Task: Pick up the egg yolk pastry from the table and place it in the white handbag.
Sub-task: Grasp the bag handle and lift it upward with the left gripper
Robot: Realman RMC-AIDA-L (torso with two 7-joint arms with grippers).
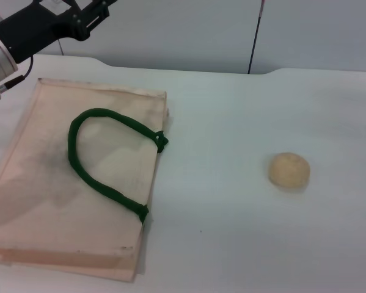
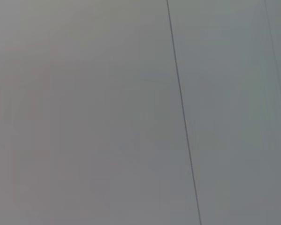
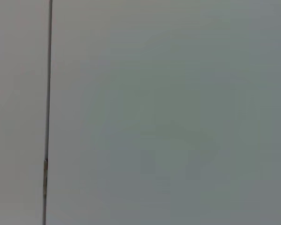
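Note:
The egg yolk pastry, a small round pale tan ball, sits alone on the right half of the white table. The white handbag lies flat on the left side, cream fabric with a dark green rope handle looped on top. My left gripper is raised at the top left corner of the head view, above the bag's far edge and well away from the pastry. The right gripper is out of sight. Both wrist views show only a grey wall.
A grey wall with a thin dark vertical seam stands behind the table's rounded back edge. Bare tabletop lies between the handbag and the pastry.

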